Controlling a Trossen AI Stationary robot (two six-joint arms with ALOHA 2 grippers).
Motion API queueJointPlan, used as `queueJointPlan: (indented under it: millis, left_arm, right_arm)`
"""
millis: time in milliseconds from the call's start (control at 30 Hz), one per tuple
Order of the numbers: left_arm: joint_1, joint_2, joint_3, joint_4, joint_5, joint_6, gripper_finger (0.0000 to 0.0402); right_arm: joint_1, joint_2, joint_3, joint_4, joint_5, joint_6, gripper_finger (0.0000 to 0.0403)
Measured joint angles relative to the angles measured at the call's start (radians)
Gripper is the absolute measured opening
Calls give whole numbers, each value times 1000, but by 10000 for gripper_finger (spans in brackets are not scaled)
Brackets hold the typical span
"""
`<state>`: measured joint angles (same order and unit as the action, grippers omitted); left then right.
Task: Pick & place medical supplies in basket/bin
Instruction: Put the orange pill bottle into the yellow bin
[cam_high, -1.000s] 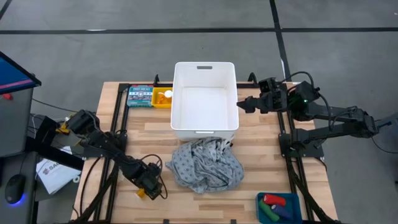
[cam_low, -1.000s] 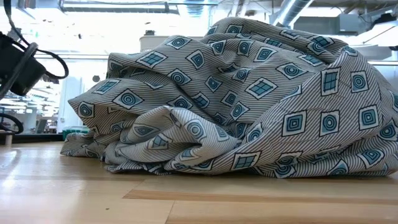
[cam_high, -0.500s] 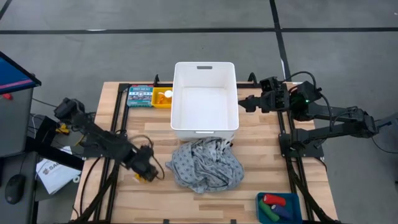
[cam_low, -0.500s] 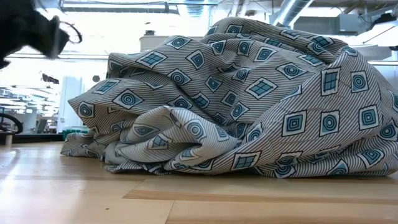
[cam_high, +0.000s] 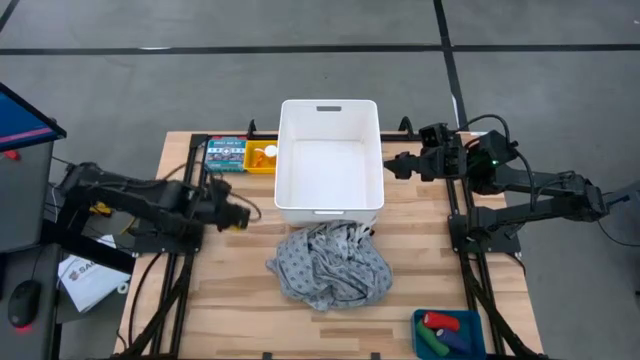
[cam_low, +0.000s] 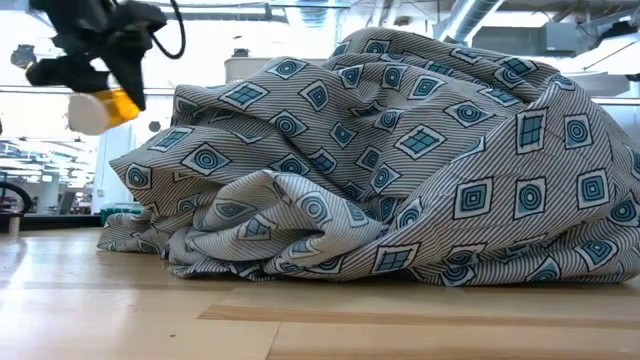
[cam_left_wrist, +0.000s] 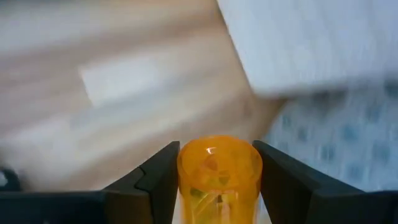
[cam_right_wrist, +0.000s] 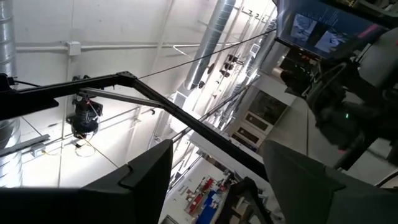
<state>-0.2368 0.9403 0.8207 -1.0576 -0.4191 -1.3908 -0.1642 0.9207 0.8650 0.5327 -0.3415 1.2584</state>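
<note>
Left gripper (cam_high: 237, 215) is carrying an orange bottle (cam_left_wrist: 219, 177), jaws clamped on its sides, above the worktop (cam_high: 420, 255) at 9 o'clock of the bin (cam_high: 330, 163). An early release risks missing the bin wall. Right gripper (cam_high: 392, 166) is waiting at 3 o'clock, jaws spread. The cloth (cam_low: 400, 160) is hiding much of the low view's background.

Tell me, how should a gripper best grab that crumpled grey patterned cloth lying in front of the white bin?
Probably from straight above, pinching one of the raised folds at the top of the crumpled grey patterned cloth. It lies in a loose heap on the wooden table with ridges standing up, so a fold gives two fingers something to close on; its flat edges hug the wood.
</note>
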Motion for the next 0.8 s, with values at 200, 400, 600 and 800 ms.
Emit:
queueJointPlan:
  millis: [200, 400, 600, 800]
  left_arm:
    - [185, -34, 0, 22, -209, 61, 179]
    - [425, -3, 0, 165, -338, 201, 179]
    - [684, 117, 0, 468, -243, 508, 179]
    - [827, 294, 0, 635, -128, 583, 179]
  right_arm:
    - [-1, 0, 0, 0, 1, -10, 245]
    - [-24, 0, 0, 0, 6, -11, 245]
    - [-48, 0, 0, -1, 10, -11, 245]
    - [-52, 0, 0, -1, 13, -24, 245]
